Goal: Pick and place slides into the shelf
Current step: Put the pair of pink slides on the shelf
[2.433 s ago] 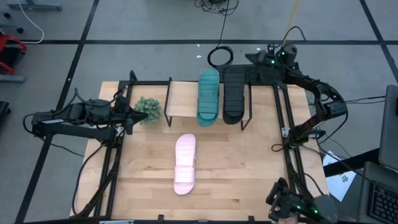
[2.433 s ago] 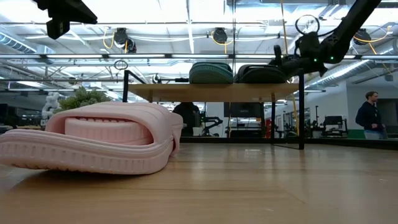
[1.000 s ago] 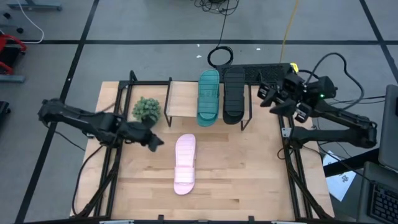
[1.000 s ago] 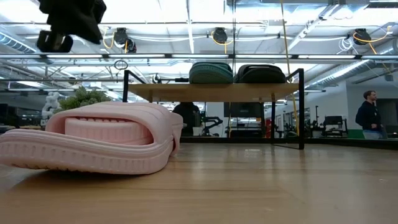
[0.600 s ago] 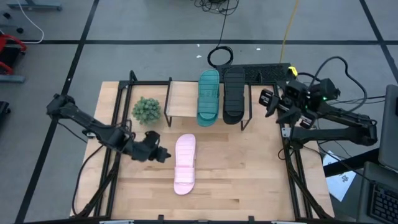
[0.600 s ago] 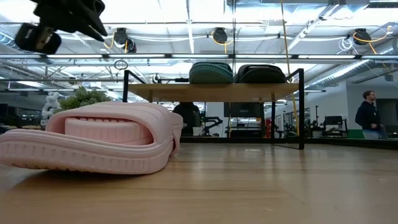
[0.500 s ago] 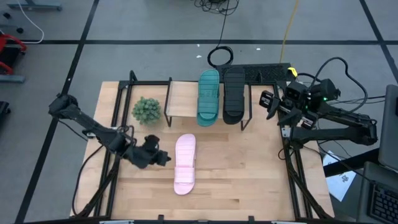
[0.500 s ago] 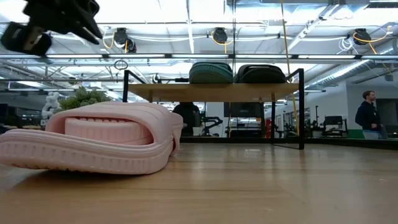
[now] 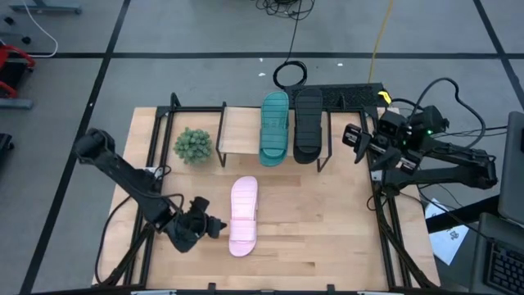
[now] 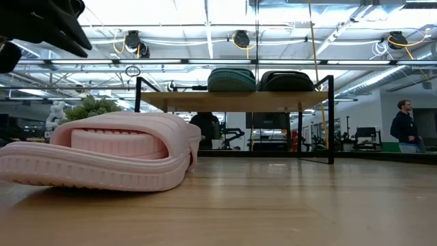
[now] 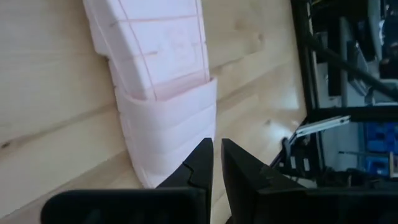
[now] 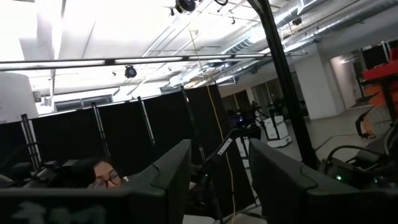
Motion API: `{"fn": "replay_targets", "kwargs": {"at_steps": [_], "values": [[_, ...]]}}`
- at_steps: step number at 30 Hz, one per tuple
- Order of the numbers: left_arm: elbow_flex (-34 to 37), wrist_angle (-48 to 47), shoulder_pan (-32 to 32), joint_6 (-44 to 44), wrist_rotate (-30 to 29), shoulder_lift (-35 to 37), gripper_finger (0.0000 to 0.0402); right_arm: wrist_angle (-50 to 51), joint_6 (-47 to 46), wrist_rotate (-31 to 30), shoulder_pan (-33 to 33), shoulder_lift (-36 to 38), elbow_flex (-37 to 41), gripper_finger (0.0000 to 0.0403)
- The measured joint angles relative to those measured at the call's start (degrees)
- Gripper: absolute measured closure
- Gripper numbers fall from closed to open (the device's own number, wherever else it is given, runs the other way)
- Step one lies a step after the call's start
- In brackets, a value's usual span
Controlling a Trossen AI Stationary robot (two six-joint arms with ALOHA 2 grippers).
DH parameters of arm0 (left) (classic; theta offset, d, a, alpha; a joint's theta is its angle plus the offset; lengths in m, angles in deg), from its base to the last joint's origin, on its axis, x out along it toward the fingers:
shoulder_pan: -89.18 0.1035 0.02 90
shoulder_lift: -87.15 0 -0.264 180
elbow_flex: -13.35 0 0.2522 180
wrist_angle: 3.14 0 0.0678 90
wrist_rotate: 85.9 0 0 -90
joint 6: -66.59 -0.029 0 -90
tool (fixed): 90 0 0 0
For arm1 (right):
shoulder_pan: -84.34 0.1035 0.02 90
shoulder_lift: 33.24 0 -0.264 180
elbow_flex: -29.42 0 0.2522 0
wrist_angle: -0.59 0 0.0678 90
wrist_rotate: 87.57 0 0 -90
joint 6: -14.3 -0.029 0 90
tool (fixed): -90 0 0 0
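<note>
The pale pink slide [image 9: 243, 215] lies sole-down on the tabletop, lengthwise from near to far; it fills the left of the low view [image 10: 102, 154]. The teal slide [image 9: 275, 126] and the black slide [image 9: 309, 124] rest side by side on the shelf's plank [image 9: 241, 129], also seen in the low view [image 10: 232, 100]. My left gripper [image 9: 213, 225] hangs shut above the table beside the pink slide's left side, near its strap [image 11: 171, 134], apart from it. My right gripper [image 9: 350, 139] is open in the air past the shelf's right legs.
A small green plant [image 9: 193, 145] stands by the plank's left end, inside the black frame. Black rails [image 9: 379, 205] run along the table's left and right edges. Bare wood [image 9: 319, 221] lies right of the pink slide. A person [image 10: 407, 126] stands far off in the room.
My left gripper has swung from beside the plant toward the table's near edge, along the pink slide's left side, and now sits by its near half. My right gripper has moved far up and toward the near edge. All three slides have stayed put.
</note>
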Motion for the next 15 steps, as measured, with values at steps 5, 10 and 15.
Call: {"fn": "replay_targets", "kwargs": {"at_steps": [5, 10, 15], "values": [[0.0, -0.9, 0.0, -1.0, 0.0, -0.8, 0.0369, 0.0, 0.8, -0.1, 0.3, 0.0, 0.0, 0.0250], [0.0, -0.5, 1.0, -3.2, -0.1, -0.8, 0.0369, 0.0, 0.8, -0.1, 0.3, 0.0, 0.0, 0.0250], [0.0, -0.9, 2.3, -3.2, 0.2, -0.8, 0.0369, 0.0, 0.8, -0.2, 0.3, 0.0, 0.0, 0.0250]]}}
